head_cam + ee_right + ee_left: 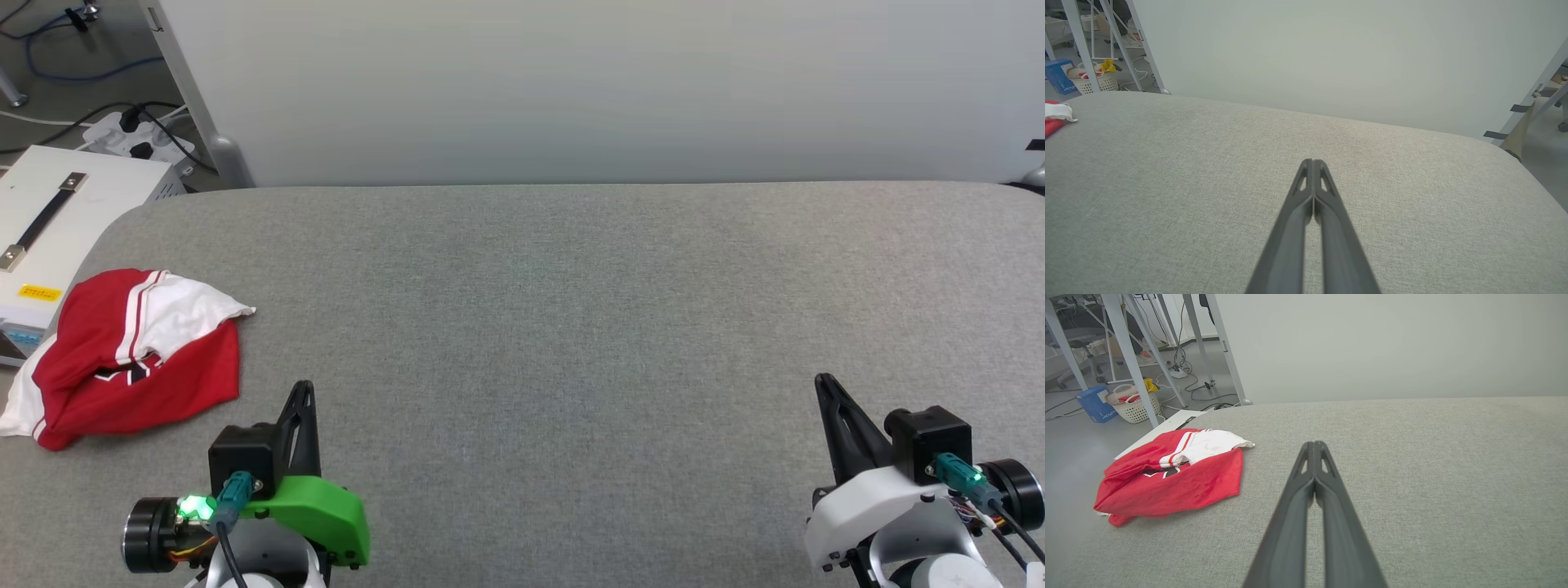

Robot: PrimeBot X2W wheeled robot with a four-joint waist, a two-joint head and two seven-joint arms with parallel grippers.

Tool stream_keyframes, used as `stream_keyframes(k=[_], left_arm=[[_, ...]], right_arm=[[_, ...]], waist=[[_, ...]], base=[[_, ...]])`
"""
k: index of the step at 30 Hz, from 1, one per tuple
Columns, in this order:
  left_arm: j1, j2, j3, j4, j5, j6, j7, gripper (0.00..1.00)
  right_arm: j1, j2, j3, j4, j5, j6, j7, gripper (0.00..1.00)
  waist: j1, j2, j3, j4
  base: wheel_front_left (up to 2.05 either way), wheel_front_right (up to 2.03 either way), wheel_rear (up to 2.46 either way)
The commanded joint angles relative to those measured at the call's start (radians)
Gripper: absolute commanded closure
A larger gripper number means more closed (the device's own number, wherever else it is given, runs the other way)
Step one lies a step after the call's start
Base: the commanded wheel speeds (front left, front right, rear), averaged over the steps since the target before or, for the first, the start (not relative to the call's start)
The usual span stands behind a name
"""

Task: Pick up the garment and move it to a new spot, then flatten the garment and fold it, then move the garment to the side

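The garment (135, 355) lies crumpled at the table's (571, 327) nine-o'clock edge, untouched, so the pick-up step has not begun. The left gripper (304, 392) and right gripper (823, 384) are both closed and empty. Next, the left must likely open and reach toward ten o'clock.

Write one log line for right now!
crumpled red-and-white jersey T-shirt: grey fabric surface, left edge, untouched | left gripper: jaws shut | right gripper: jaws shut

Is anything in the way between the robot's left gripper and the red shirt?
No, nothing visible is. The left gripper is shut and sits apart from the crumpled garment, a little to its right and nearer the robot. Just a bare stretch of the grey table lies between them.
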Motion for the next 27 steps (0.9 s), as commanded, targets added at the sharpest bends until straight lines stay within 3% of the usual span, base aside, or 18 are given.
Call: stream_keyframes(k=[1,12,13,14,15,16,27], left_arm=[[-0.016,-0.005,0.000,-0.002,0.009,0.004,-0.001,1.00],[-0.016,-0.005,0.000,-0.002,0.009,0.004,-0.001,1.00],[0.000,0.000,0.000,0.000,0.000,0.000,0.000,0.00],[0.001,0.000,0.000,0.000,0.000,0.000,0.000,0.00],[0.001,0.000,-0.001,0.000,0.000,0.000,0.000,1.00],[0.002,0.000,0.000,0.000,0.000,0.000,0.000,0.00],[-0.003,0.000,-0.006,-0.003,-0.007,0.007,-0.023,0.00]], right_arm=[[-0.017,0.000,0.000,-0.004,-0.010,-0.001,0.003,1.00],[-0.017,0.000,0.000,-0.004,-0.010,-0.001,0.003,1.00],[0.000,0.000,0.000,0.000,0.000,0.000,0.000,0.00],[0.000,0.000,0.000,0.000,0.001,0.000,0.000,0.00],[0.000,0.000,0.000,0.000,0.001,0.000,0.000,1.00],[0.000,0.000,0.000,0.001,0.001,0.000,0.000,0.00],[-0.001,0.000,-0.014,-0.005,0.025,0.000,-0.022,0.00]], waist=[[0.0000,0.0000,0.000,0.000],[0.0000,0.0000,0.000,0.000],[0.0000,0.0000,0.000,0.000],[0.0000,0.0000,0.000,0.000],[0.0000,0.0000,0.000,0.000],[0.0000,0.0000,0.000,0.000],[0.0000,0.0000,0.002,0.000]], base=[[0.00,0.00,0.00],[0.00,0.00,0.00],[0.00,0.00,0.00],[0.00,0.00,0.00],[0.00,0.00,0.00],[0.00,0.00,0.00],[0.00,0.00,0.00]])
